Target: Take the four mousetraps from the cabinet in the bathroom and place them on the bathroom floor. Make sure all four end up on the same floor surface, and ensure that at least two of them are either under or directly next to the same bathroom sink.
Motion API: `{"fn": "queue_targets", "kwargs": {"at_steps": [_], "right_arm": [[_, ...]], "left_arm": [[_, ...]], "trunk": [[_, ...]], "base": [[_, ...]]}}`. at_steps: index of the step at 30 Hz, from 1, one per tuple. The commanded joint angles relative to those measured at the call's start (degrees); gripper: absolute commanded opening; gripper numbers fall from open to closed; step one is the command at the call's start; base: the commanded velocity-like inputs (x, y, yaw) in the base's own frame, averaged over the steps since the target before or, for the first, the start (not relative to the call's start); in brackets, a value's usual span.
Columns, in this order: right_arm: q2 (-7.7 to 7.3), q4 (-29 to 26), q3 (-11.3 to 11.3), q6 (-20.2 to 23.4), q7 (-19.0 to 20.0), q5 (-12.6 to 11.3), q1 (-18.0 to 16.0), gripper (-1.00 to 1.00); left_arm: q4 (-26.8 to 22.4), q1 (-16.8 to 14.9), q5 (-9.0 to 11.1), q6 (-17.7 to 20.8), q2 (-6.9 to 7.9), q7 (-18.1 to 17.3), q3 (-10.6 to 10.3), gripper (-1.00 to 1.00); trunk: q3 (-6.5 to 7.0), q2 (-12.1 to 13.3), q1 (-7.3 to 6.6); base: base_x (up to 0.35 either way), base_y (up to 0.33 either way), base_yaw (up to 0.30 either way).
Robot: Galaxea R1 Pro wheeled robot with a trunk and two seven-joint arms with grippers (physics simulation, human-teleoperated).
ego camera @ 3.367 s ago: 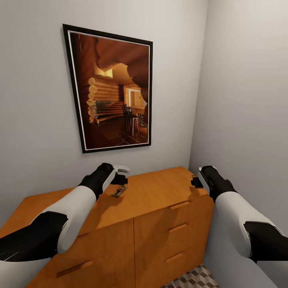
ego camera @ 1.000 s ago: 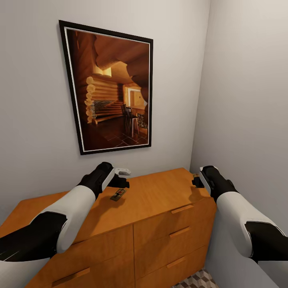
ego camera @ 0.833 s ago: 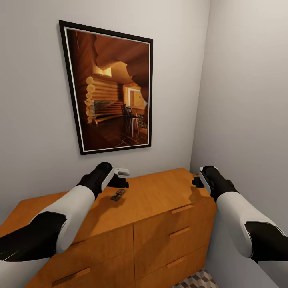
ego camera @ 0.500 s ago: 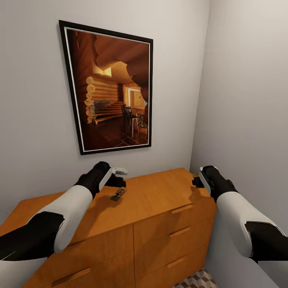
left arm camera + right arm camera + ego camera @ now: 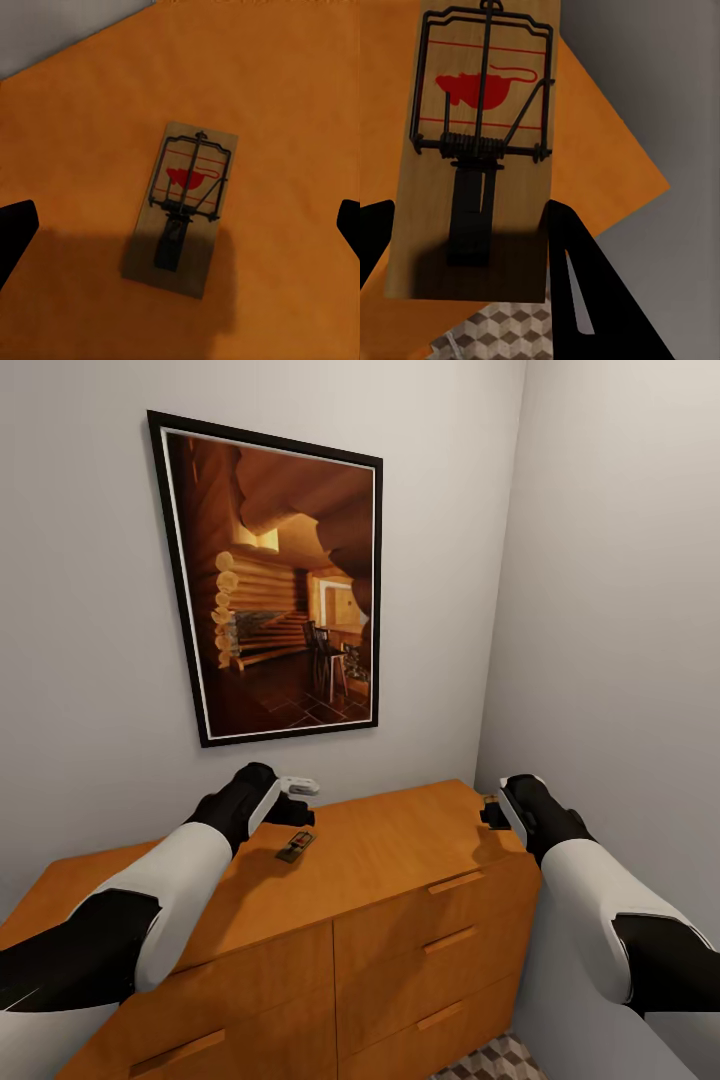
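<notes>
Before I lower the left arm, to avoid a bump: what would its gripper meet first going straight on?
Most likely the mousetrap, lying flat on the cabinet top between the open left gripper fingers.

A wide wooden cabinet (image 5: 380, 870) stands in a corner, its back against a grey wall bearing a framed picture (image 5: 275, 580) above it and its right end close to a second grey wall (image 5: 620, 610), so there is little room to pass on that side. The flat top is mostly bare; one mousetrap (image 5: 295, 847) lies flat on it, with open wood all around it and the left gripper (image 5: 300, 805) hovering just above, fingertips spread wide to either side. At the cabinet's right front corner the right gripper (image 5: 490, 812) sits near the side wall, a second mousetrap (image 5: 480, 150) between its fingers, patterned bathroom floor (image 5: 502, 334) visible below.
</notes>
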Motion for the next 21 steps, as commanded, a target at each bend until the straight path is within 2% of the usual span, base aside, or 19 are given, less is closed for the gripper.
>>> {"fn": "queue_targets", "kwargs": {"at_steps": [1,14,21], "right_arm": [[0.05,-0.1,-0.3,0.2,0.2,0.4,0.0,-1.0],[0.02,-0.2,-0.2,0.7,0.3,0.7,0.0,-1.0],[-0.03,-0.4,-0.2,0.9,0.3,0.7,0.0,-1.0]], "left_arm": [[-0.1,0.0,0.0,0.2,0.03,-0.2,-0.3,1.0],[-0.1,0.0,0.0,0.0,-0.09,0.1,-0.3,1.0],[-0.1,0.0,0.0,0.1,-0.13,0.2,-0.2,1.0]], "trunk": [[-0.07,0.0,0.0],[-0.07,0.0,0.0],[-1.33,-2.9,1.54]], "base": [[0.0,0.0,0.0],[0.0,0.0,0.0],[0.0,0.0,0.0]]}}
